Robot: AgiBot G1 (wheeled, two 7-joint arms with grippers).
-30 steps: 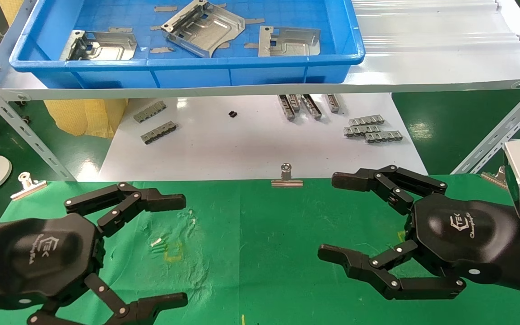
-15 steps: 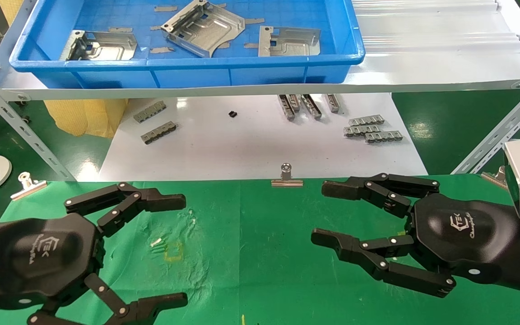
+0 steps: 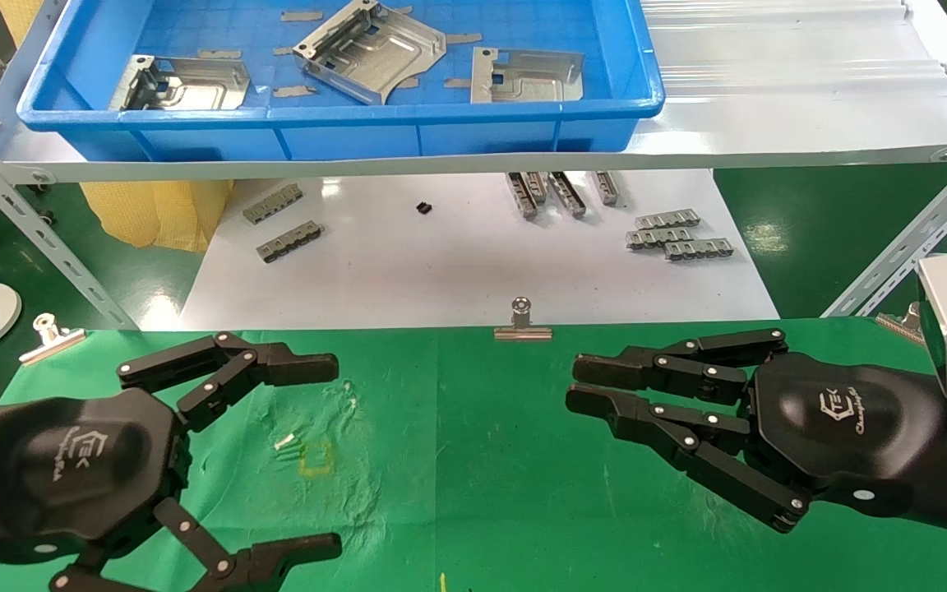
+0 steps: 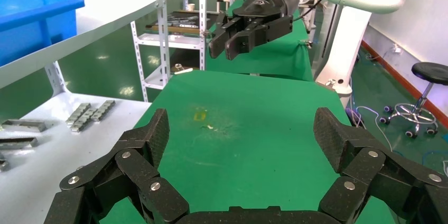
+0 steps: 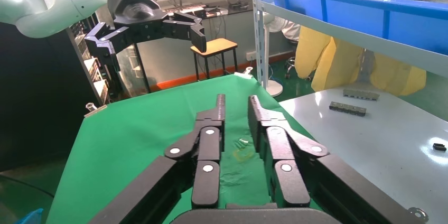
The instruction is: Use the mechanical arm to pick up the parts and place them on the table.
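Three silver stamped parts lie in the blue tray point(image 3: 342, 111) on the raised shelf: one at the left point(image 3: 182, 82), one tilted in the middle point(image 3: 371, 49), one at the right point(image 3: 527, 76). Both black grippers hover high over the green-cloth table point(image 3: 473, 460), far from the parts. My left gripper point(image 3: 330, 456) is wide open and empty; it also shows in the left wrist view point(image 4: 243, 129). My right gripper point(image 3: 576, 384) has its fingers drawn nearly together with nothing between them, and a narrow strip of cloth shows through the gap in the right wrist view point(image 5: 235, 102).
A glossy white board point(image 3: 457, 271) beyond the cloth carries grey comb strips point(image 3: 675, 234). A binder clip point(image 3: 522, 322) holds the cloth's far edge. The white shelf point(image 3: 769, 82) overhangs on slanted perforated braces at the left point(image 3: 38, 238) and right point(image 3: 909, 247).
My right gripper's fingers have closed from wide open to nearly together, on nothing. The left gripper and the parts have not moved.
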